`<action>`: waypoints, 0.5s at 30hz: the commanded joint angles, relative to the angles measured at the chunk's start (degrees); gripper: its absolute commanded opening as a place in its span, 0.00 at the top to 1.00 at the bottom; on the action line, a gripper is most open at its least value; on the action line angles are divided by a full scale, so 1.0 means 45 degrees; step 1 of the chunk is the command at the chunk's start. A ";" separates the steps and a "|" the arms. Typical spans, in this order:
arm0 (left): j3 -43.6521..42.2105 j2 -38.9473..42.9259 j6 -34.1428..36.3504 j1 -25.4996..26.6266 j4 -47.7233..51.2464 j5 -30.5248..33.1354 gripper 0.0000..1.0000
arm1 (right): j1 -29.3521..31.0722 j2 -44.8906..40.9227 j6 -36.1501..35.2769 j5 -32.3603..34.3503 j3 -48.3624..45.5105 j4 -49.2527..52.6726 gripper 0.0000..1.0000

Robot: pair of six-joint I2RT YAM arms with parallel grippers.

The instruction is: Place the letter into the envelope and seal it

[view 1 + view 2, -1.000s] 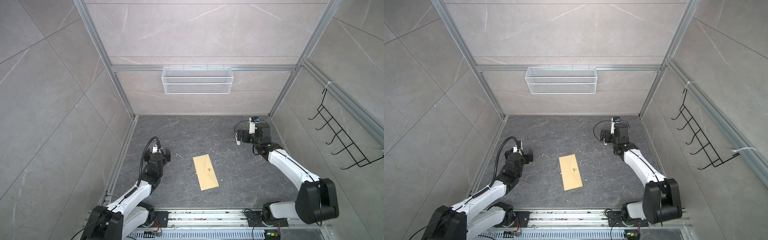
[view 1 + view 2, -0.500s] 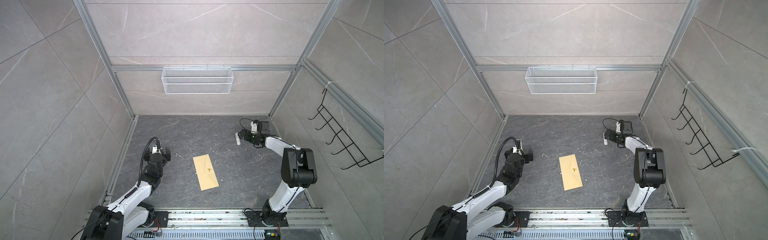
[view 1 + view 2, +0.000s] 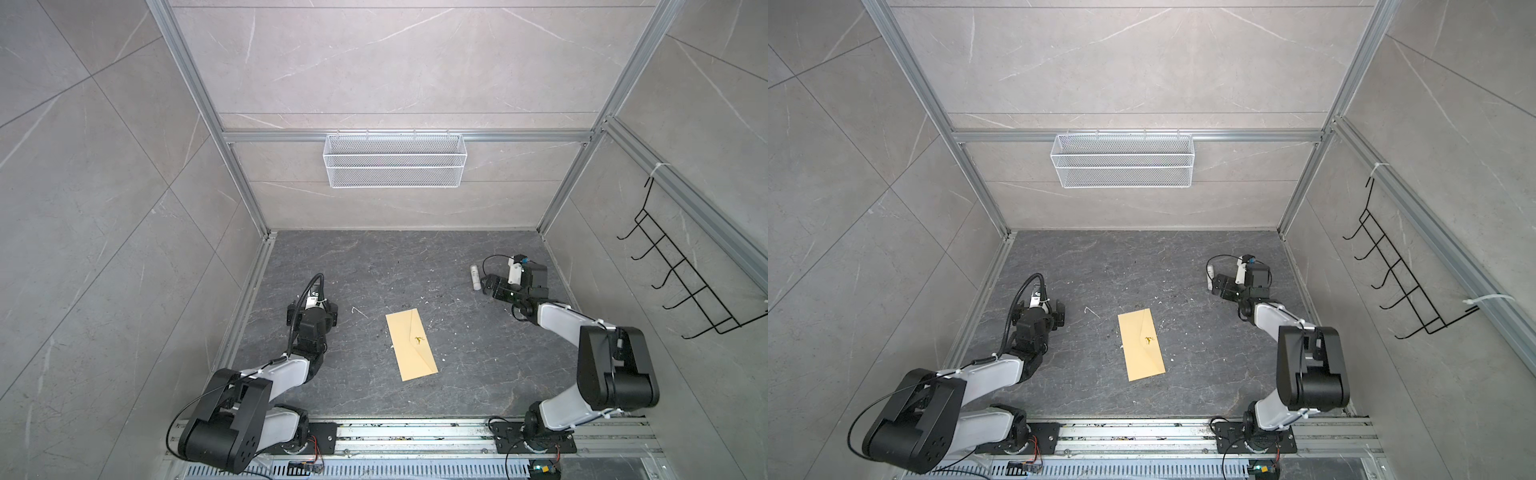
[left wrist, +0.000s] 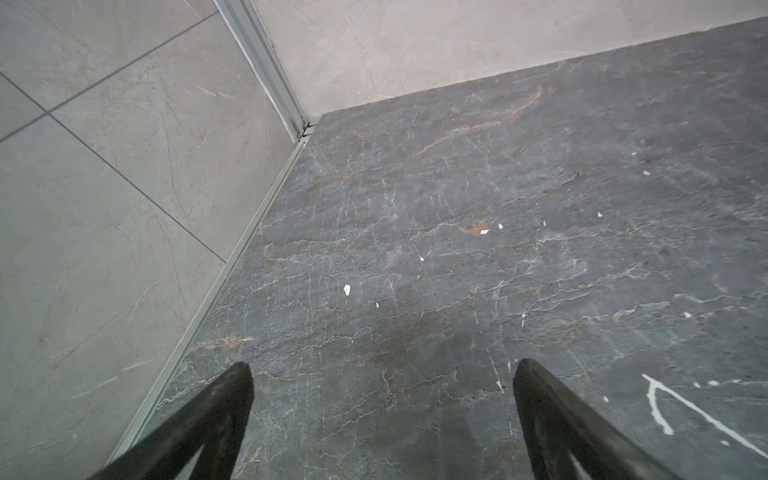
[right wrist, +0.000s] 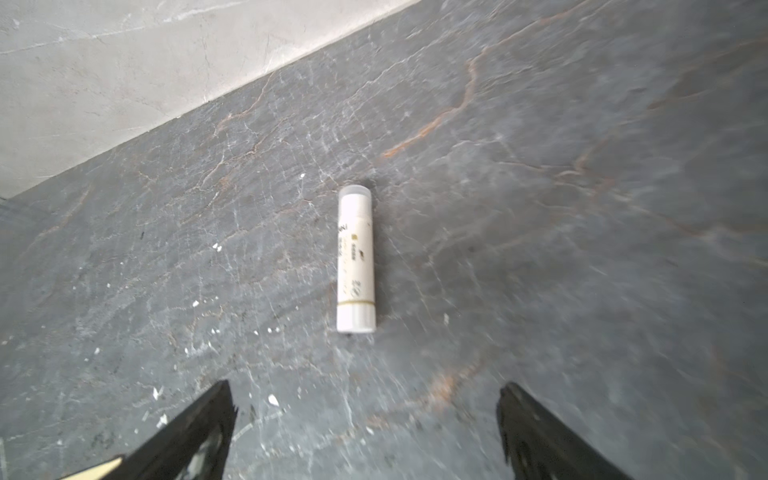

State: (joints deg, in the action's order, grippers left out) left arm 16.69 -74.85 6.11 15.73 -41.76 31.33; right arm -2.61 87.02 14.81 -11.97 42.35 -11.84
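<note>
Sealing stage, by judgement: envelope (image 3: 411, 351) lies flat at centre, letter unseen, presumably inside. Right gripper (image 5: 365, 385), spread and empty, faces the glue stick (image 5: 356, 259) — the next move likely calls for grasping it. Left gripper (image 4: 382, 365) likewise spread, idle.

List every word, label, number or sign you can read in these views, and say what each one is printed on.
Glue stick: small print runs along the white tube, above a gold band, but it is too blurred to read.
Envelope: no writing, only a small yellowish mark near the flap's tip.
Nothing else in any view shows lettering.
</note>
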 commanded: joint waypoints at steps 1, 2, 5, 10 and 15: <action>-0.0074 -0.0595 0.0459 -0.0387 -0.2309 -0.0141 0.00 | -0.0064 -0.0971 -0.0664 0.1110 -0.0827 -0.1642 0.01; -0.0109 -0.0759 0.0471 -0.0497 -0.2522 -0.0297 0.00 | -0.0063 -0.1078 -0.0785 0.1289 -0.0893 -0.1575 0.01; -0.0035 -0.1298 0.0513 -0.0774 -0.3017 -0.0644 0.00 | -0.0064 -0.1268 -0.1093 0.1699 -0.1042 -0.1537 0.01; -0.0116 -0.1844 0.0283 -0.1090 -0.3510 -0.1123 0.00 | -0.0045 -0.1190 -0.1587 0.2653 -0.1647 -0.2029 0.01; -0.0193 -0.1639 -0.0080 -0.1676 -0.3179 -0.2241 0.00 | 0.0009 -0.0431 -0.1366 0.3288 -0.2414 -0.3498 0.01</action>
State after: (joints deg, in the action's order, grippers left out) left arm 16.05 -82.96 7.03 9.47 -52.27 24.58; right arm -2.76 83.00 9.34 -0.27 32.77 -22.61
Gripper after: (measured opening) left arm 0.995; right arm 0.990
